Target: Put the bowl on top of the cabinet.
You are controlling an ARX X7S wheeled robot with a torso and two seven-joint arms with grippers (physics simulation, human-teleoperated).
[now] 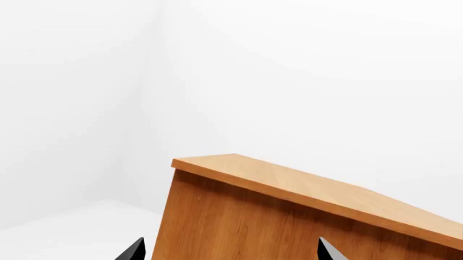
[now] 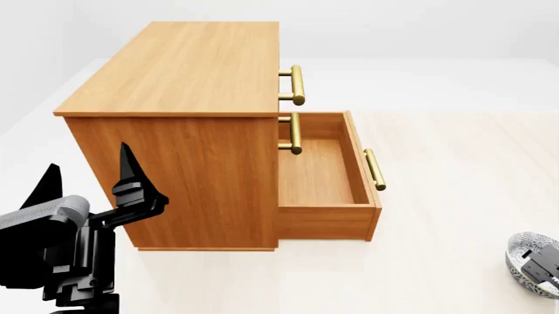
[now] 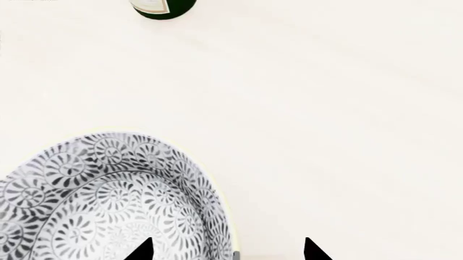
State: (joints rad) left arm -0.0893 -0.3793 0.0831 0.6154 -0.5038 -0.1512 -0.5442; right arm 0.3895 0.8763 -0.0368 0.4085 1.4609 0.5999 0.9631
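The bowl (image 2: pixel 531 261) is located on the floor (image 2: pixel 436 275), well right of the cabinet (image 2: pixel 188 72). The right end effector (image 3: pixel 227 250) is positioned astride the bowl's rim, fingers spread. The left end effector (image 2: pixel 91 180) is raised beside the cabinet, released.

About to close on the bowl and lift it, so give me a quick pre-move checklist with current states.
1. Right gripper open: ok, tips apart.
2. Bowl rim between the tips: cannot tell; one tip overlaps the wall, contact hidden.
3. Bowl upright on the floor: ok; it only looks tilted in the right wrist view.
4. Cabinet top free for placing: ok.
5. Left gripper out of the way: ok, open beside the cabinet's side.
6. Open drawer: not ok, sticks out toward the carry path.
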